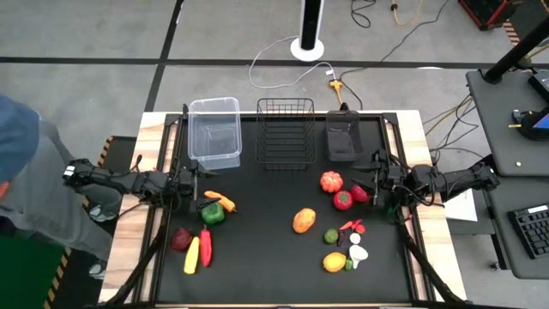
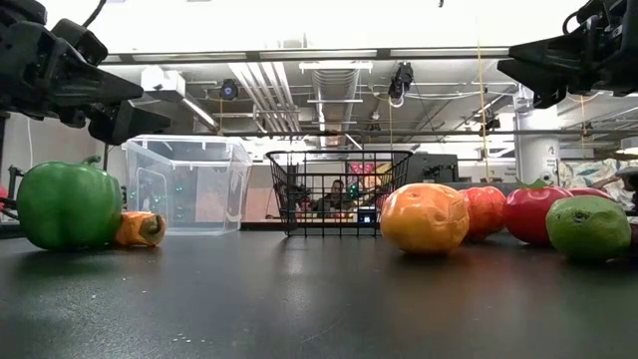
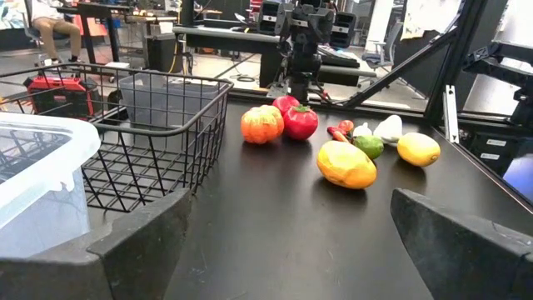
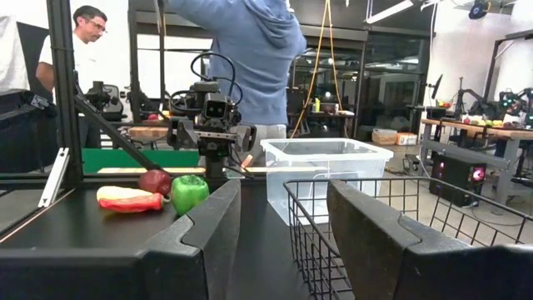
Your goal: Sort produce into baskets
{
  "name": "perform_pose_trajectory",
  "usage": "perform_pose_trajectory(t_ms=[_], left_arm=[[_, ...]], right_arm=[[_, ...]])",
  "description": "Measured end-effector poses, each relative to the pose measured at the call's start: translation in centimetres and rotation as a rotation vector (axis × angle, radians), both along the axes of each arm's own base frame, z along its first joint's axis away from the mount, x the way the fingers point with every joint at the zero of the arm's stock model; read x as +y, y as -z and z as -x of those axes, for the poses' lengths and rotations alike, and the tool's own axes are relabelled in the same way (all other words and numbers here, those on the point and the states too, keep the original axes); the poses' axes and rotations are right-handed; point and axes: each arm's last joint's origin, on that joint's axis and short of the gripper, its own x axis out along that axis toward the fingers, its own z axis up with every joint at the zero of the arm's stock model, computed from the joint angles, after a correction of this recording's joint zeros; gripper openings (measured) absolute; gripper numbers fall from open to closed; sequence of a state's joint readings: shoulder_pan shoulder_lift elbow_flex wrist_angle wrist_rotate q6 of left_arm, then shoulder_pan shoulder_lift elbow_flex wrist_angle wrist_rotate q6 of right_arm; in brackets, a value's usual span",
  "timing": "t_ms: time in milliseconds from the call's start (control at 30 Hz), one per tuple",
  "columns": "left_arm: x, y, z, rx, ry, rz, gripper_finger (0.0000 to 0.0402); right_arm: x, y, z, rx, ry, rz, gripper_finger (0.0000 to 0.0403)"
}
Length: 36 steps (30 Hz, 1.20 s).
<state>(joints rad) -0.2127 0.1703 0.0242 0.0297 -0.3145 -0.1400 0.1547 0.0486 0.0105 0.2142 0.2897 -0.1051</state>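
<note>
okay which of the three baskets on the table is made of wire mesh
The black wire-mesh basket, the middle one of the row. The clear plastic tub and dark smoky bin flanking it have solid walls.

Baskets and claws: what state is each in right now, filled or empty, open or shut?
Clear plastic tub: upright, empty.
Black wire-mesh basket: upright, empty.
Dark smoky bin: upright, nothing visible inside.
Left claw: open, holding nothing, above the table near the green pepper.
Right claw: open, holding nothing, beside the red produce.
</note>
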Motion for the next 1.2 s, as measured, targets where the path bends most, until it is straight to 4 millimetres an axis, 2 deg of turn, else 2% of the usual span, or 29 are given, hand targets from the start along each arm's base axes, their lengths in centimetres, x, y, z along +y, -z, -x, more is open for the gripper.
perform_pose_trajectory(t_ms=[500, 533, 667, 733, 867, 1200], left_arm=[[0.1, 0.0, 0.0, 0.003, -0.014, -0.034, 0.0393], [0.1, 0.0, 0.0, 0.005, -0.016, -0.057, 0.0393], [0.1, -0.2, 0.0, -0.003, -0.032, -0.111, 0.0393], [0.1, -0.8, 0.0, -0.073, -0.039, -0.031, 0.0393], [0.1, -1.9, 0.0, -0.2, -0.045, 0.125, 0.0393], [0.1, -3.8, 0.3, -0.405, -0.003, 0.241, 0.0393]], right_arm=[[0.0, 0.0, 0.0, 0.0, 0.0, -0.002, 0.0173], [0.0, 0.0, 0.0, -0.005, -0.006, -0.033, 0.0173], [0.0, 0.0, 0.0, -0.06, -0.079, -0.437, 0.0173], [-0.1, -0.1, 0.0, -0.081, -0.053, -0.477, 0.0173], [-0.2, -0.1, 0.0, -0.076, -0.012, -0.426, 0.0173], [-0.3, -2.0, 0.2, -0.104, -0.002, -0.442, 0.0173]])
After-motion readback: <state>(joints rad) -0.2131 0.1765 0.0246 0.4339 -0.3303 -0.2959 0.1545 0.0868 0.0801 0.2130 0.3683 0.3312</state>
